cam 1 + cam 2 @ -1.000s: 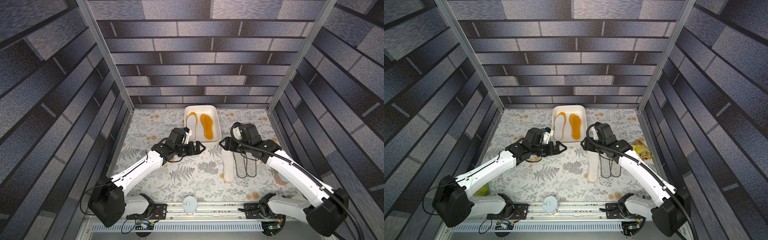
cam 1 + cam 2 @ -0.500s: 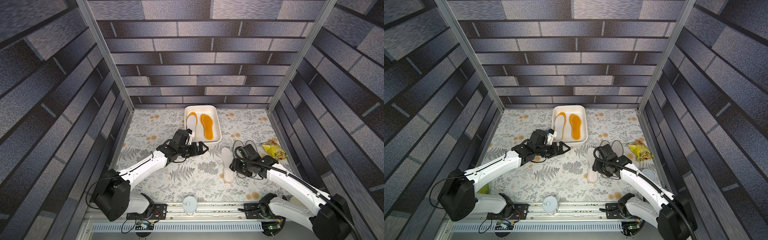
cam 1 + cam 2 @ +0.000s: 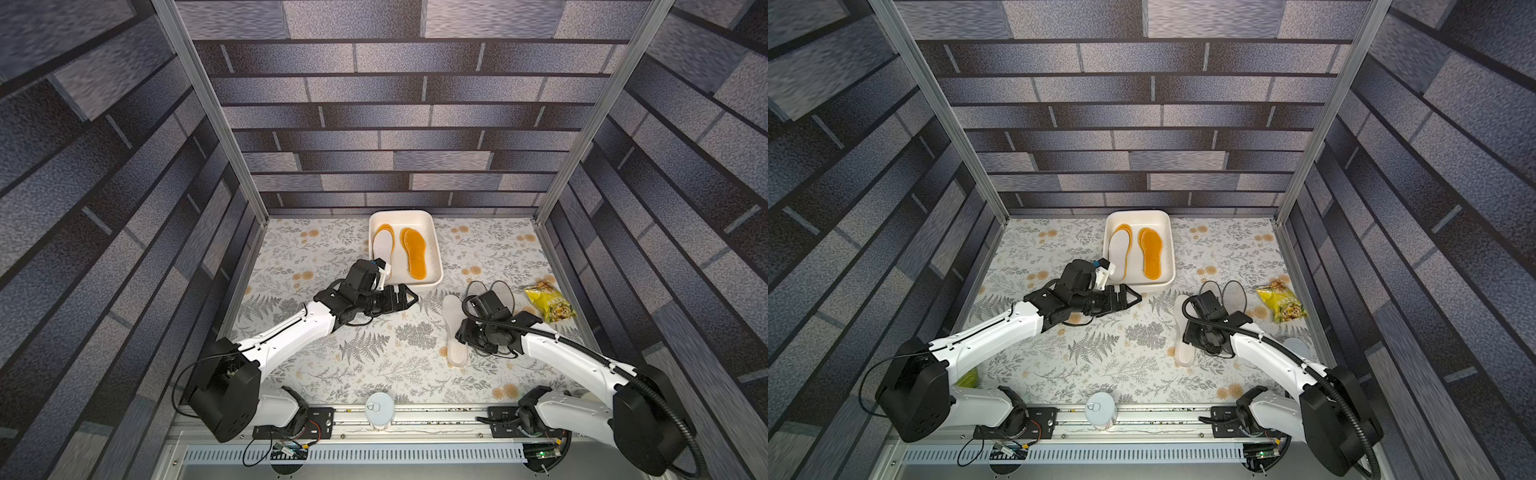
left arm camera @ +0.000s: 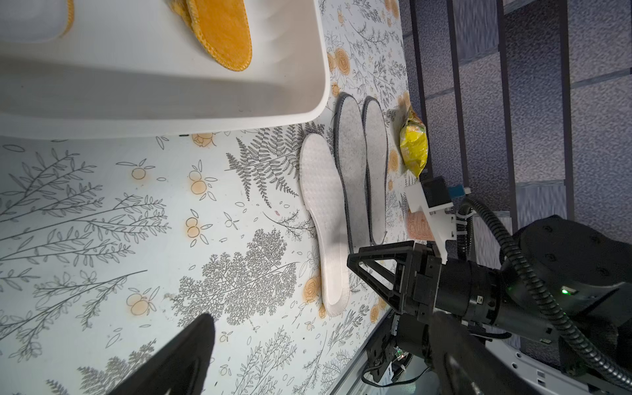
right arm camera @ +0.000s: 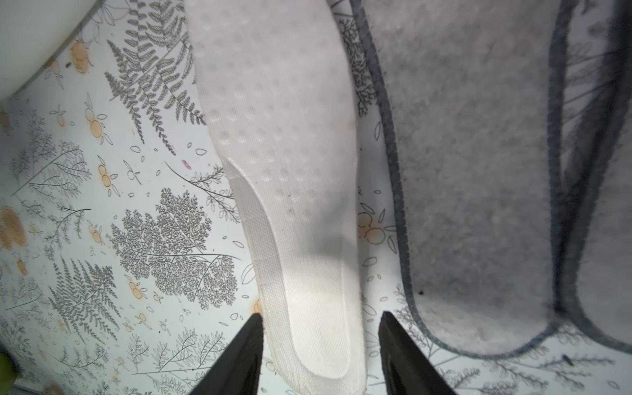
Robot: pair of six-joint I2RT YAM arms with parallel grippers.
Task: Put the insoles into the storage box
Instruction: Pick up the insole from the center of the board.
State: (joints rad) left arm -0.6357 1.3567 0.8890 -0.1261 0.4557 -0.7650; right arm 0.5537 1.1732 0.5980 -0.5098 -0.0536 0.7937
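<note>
The white storage box [image 3: 401,212] [image 3: 1138,212] stands at the back middle; inside lie a white insole [image 3: 382,249] over an orange one and another orange insole [image 3: 414,253]. On the mat lie a white foam insole [image 3: 454,332] [image 4: 325,212] and two grey felt insoles [image 3: 500,291] [image 4: 350,164], partly under my right arm. My right gripper [image 5: 320,314] [image 3: 463,334] is open astride the white foam insole's [image 5: 290,171] heel, with one finger at its edge and the other apart. My left gripper [image 3: 411,297] [image 4: 323,318] is open and empty just before the box's near wall.
A yellow snack bag [image 3: 550,303] lies at the right beside the grey insoles. A tin can [image 3: 379,409] stands at the front rail. Another round tin [image 3: 1296,347] sits by my right arm, and a green object [image 3: 967,376] by the left base. Brick-patterned walls enclose the mat.
My right arm drew back from near the box towards the front and came down over the white foam insole's heel, its jaws narrowing. The left arm edged slightly right, still open.
</note>
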